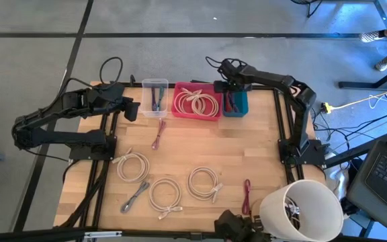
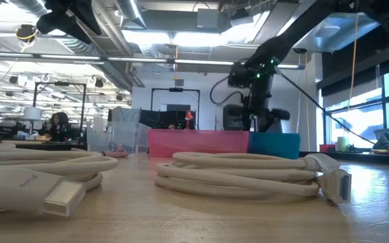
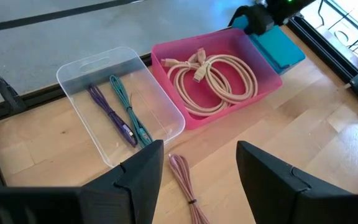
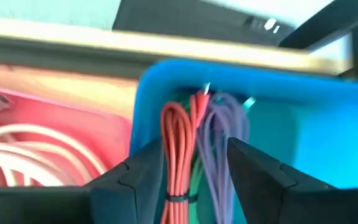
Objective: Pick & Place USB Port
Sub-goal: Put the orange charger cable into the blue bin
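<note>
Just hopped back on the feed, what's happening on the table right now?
Cable sorting is underway. The right hand hangs open over the blue bin, above the red cable bundle in it. The left hand waits open beside the clear bin. Three white coiled cables lie loose on the table.

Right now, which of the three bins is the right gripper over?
The blue bin, rightmost of the row; the right gripper hangs open above its red, green and purple cables.
</note>
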